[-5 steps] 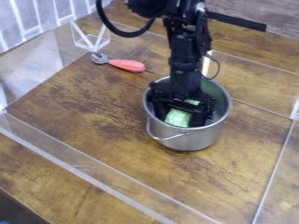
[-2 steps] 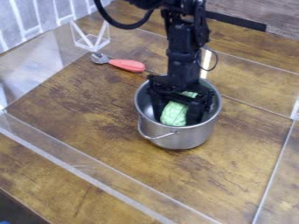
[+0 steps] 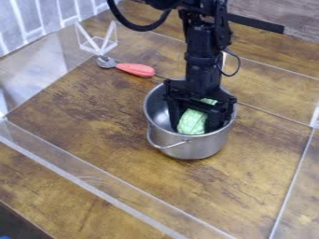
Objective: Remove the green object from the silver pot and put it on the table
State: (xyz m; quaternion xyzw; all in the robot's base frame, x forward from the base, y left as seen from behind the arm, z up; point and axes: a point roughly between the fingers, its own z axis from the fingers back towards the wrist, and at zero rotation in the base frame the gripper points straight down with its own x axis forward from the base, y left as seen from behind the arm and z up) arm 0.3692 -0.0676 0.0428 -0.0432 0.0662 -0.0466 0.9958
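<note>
Pinching the green object [image 3: 192, 120], the tool [image 3: 195, 116] hangs inside the silver pot [image 3: 187, 142].

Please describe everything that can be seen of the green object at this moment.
The green object is a light green oval toy with a bumpy, ridged surface, like plastic. It sits between the black fingers of the gripper, which appear closed on its sides. It is at the mouth of the silver pot, about level with the rim, nearer the right wall. Its underside is hidden, so whether it touches the pot cannot be told.
</note>
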